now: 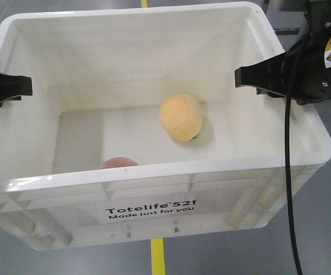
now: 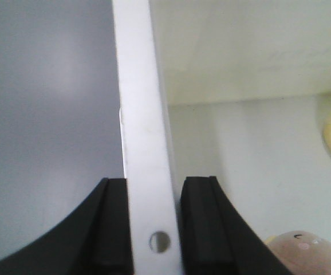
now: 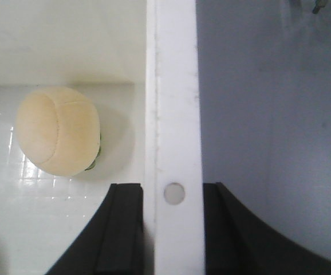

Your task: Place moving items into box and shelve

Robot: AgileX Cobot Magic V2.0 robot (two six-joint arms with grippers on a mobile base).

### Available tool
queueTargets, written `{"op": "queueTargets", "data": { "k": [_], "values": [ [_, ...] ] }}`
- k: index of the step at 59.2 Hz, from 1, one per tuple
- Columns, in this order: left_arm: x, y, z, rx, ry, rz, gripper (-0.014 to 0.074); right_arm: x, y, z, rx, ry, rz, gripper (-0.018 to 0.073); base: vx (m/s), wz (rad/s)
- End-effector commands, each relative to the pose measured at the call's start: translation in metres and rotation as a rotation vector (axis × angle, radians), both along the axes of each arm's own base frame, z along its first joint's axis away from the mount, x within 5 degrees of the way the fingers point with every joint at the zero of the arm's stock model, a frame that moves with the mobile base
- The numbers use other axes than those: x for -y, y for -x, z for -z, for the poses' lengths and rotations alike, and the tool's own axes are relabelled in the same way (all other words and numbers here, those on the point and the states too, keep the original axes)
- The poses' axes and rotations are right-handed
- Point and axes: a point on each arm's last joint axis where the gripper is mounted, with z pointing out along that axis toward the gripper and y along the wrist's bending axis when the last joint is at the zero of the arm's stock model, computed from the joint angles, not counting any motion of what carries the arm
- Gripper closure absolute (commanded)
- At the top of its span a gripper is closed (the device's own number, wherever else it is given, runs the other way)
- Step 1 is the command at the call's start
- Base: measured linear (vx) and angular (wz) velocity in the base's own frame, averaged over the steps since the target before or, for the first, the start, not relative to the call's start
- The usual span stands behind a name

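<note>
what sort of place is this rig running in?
Probably a warehouse or factory floor, not a home: smooth grey floor, a yellow floor line, and a white tote gripped at its side rims by the left gripper and right gripper.

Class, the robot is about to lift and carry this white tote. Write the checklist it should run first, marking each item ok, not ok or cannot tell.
1. Left gripper pads on both sides of the tote rim: ok.
2. Right gripper clamps the opposite rim: ok.
3. Yellow ball on the tote floor: ok.
4. Pinkish item inside, by the front wall: ok.
5. Clear route ahead: cannot tell; only grey floor shows beyond the tote.
</note>
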Motion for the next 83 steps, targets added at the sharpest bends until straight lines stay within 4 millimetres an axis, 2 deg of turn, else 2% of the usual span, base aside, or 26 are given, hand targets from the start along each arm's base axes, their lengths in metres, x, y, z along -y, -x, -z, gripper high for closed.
{"op": "queueTargets", "data": {
  "k": [1, 83],
  "values": [
    [-0.0035, 0.0015, -0.0278, 0.183, -0.007, 0.025, 0.0449, 0.0087, 0.0014, -0.0296, 0.187, -0.001, -0.014, 0.0502, 0.41, -0.02],
    [-0.0035, 0.0015, -0.0278, 0.183, -0.007, 0.025, 0.0449, 0.0087, 0.0014, -0.0296, 0.187, -0.001, -0.014, 0.0502, 0.35, -0.04]
  ]
}}
